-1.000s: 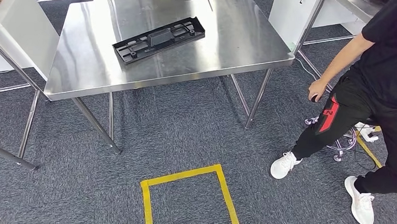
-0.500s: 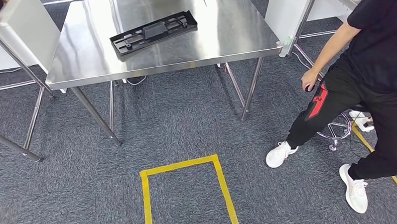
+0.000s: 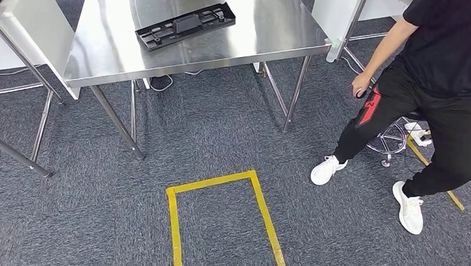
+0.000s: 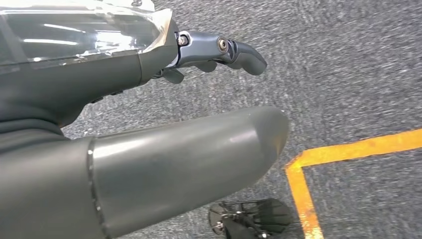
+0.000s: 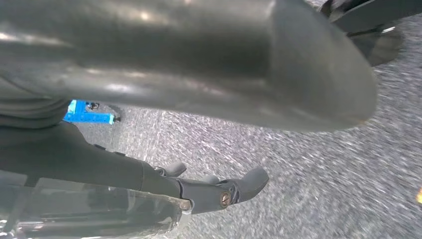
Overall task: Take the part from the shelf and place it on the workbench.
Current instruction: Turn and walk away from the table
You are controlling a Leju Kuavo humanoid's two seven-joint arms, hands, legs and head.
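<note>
The black part (image 3: 186, 25) lies flat on the steel workbench (image 3: 276, 25), toward its near left area, and nothing touches it. I judge from this that the placing is already done, or that this part is one put there earlier; I cannot tell which from these pictures. No shelf is visible to me, so I also cannot say if another part waits to be taken.

My left hand (image 4: 149, 149) hangs beside my body and looks down at the grey carpet (image 3: 209, 128). Its thumb is thick and stretched out, and the darker fingers (image 4: 234, 50) are apart from it and only lightly bent. It holds nothing. Near it on the floor I see a corner of the yellow tape (image 4: 303, 199).

My right hand (image 5: 199, 99) hangs in the same way over the carpet. The thumb is straight, the fingers (image 5: 244, 186) are spread away from it, and nothing is between them. A small blue thing (image 5: 87, 113) lies on the floor behind it; it is too small for me to name.

In the head view the yellow tape rectangle (image 3: 224, 219) is just in front of my feet, well apart from the workbench. A person (image 3: 438, 84) in black clothes and white shoes sits to the right of the workbench, on a stool (image 3: 396, 140).

If more work is left, I think I must first turn and walk to the shelf, because both arms are low and far from any part.
</note>
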